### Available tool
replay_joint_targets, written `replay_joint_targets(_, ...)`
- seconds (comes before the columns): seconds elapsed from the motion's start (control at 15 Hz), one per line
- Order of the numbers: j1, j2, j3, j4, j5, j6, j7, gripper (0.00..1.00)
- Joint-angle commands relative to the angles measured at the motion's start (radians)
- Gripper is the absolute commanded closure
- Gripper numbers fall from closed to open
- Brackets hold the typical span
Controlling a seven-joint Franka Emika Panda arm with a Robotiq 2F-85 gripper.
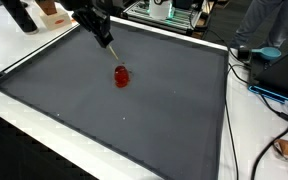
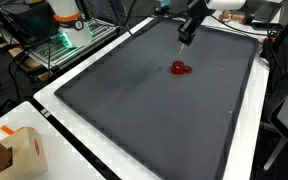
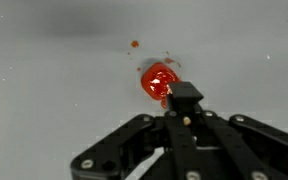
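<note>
Brown cardboard comes first: a box (image 2: 19, 150) sits nearest in an exterior view, on a separate white table beside the white bench (image 2: 50, 96). Past it, a dark grey mat (image 2: 134, 110) covers nearly all of the bench top, with its black edge running just inside the white rim.

Well out on the mat, toward its far end, lies the red blob (image 2: 181, 68). It is small and glossy, and it lies well apart from every edge of the mat. Whether it is a solid lump or a wet smear I cannot tell.

In the wrist view the black links of the tool (image 3: 184, 105) fill the lower edge. Its fingers are drawn together on a thin stick (image 3: 184, 96), and their dark tip overlaps the lower right edge of the red blob (image 3: 158, 80). Whether the two touch I cannot tell. Just beyond the blob a red speck (image 3: 135, 44) marks the grey.

In both exterior views the tool (image 1: 101, 33) hangs above the mat on the far side of the blob. It is tilted, and the thin stick (image 1: 108, 43) slants down from it. The stick's pale tip is near the red blob (image 1: 121, 76).

Farther off, beyond the bench, a metal rack (image 2: 69, 40) stands in an exterior view. In an exterior view cables (image 1: 274, 100) trail over the white surface beside the mat
</note>
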Motion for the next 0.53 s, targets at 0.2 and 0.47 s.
replay_joint_targets(0.2, 0.078, -0.008, -0.031, 0.001, -0.198, -0.018, 0.144, 0.97)
replay_joint_targets(0.47, 0.096, -0.005, -0.030, 0.014, -0.253, -0.045, 0.178, 0.97)
